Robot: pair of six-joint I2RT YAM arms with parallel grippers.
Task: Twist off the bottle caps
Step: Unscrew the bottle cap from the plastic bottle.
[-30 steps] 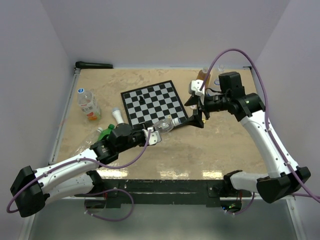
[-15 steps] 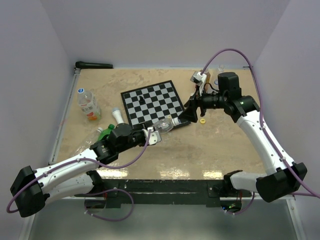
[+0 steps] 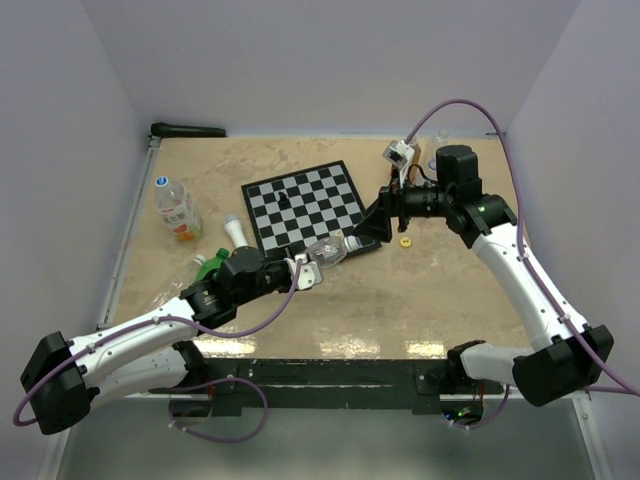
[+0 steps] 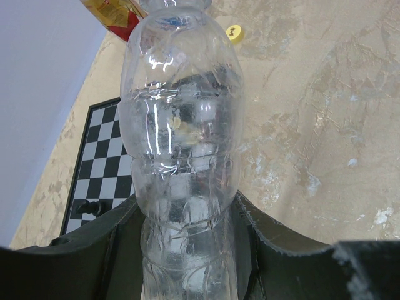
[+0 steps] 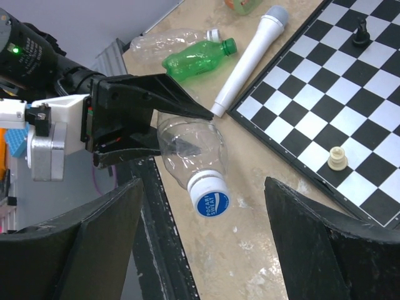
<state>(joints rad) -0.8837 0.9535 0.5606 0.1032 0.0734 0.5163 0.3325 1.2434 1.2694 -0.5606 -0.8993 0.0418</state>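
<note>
My left gripper (image 3: 303, 271) is shut on a clear bottle (image 3: 328, 252) and holds it tilted above the table, neck toward the right arm. The bottle fills the left wrist view (image 4: 181, 144) between the fingers of that gripper (image 4: 187, 212). Its cap (image 5: 209, 195) is white with a blue top and sits on the neck. My right gripper (image 3: 372, 228) is open, its fingers wide apart on either side of that cap (image 3: 352, 243) in the right wrist view (image 5: 205, 182), not touching it. A loose yellow cap (image 3: 405, 241) lies on the table.
A chessboard (image 3: 305, 205) with a few pieces lies mid-table. A long white tube (image 3: 235, 232), a green bottle (image 3: 212, 265) and a crushed clear bottle (image 3: 175, 285) lie at the left. An orange-labelled bottle (image 3: 176, 210) stands further left.
My right gripper has shifted slightly left, toward the held bottle's cap. The left arm and bottle have not moved.
</note>
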